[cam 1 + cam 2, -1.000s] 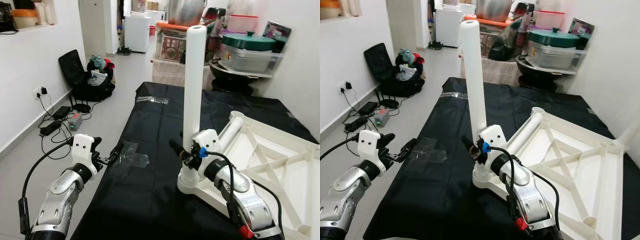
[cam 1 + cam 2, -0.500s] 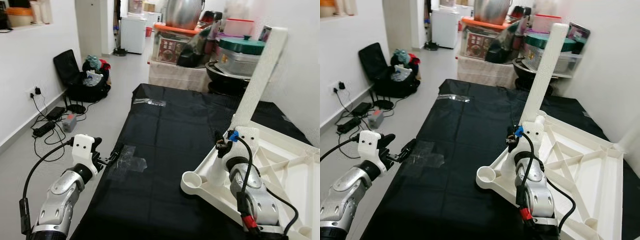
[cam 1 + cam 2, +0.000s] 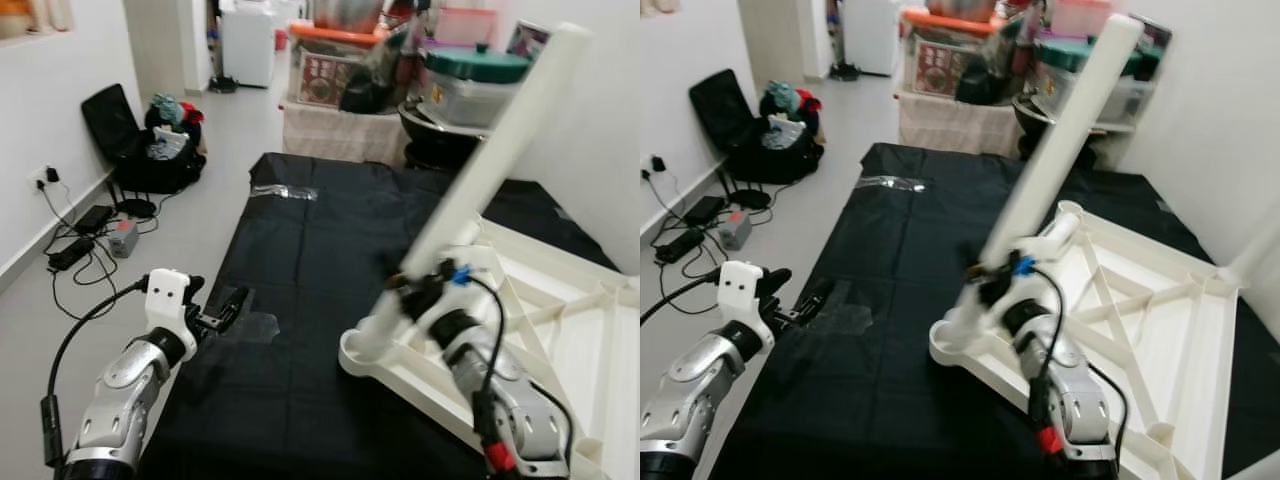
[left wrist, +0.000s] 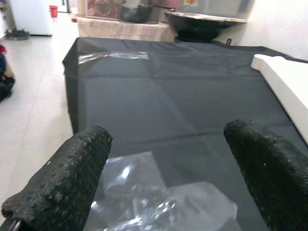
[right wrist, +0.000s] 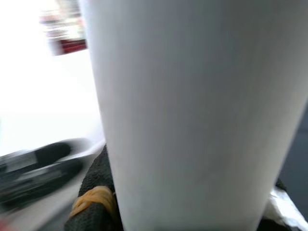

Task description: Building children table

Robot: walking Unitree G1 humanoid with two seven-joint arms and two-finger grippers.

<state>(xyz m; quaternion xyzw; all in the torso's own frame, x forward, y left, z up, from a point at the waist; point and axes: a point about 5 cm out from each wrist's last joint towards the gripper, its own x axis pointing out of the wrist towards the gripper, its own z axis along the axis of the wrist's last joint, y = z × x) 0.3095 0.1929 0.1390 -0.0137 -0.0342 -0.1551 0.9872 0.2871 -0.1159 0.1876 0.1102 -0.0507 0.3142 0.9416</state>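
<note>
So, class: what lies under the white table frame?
The table frame lies on a black sheet that spreads out around it. Whatever is beneath that sheet is covered.

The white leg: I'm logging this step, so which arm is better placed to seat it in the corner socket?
Right. The right gripper grips the white leg, tilted at the tabletop frame. The left gripper hangs open over the black sheet.
</note>
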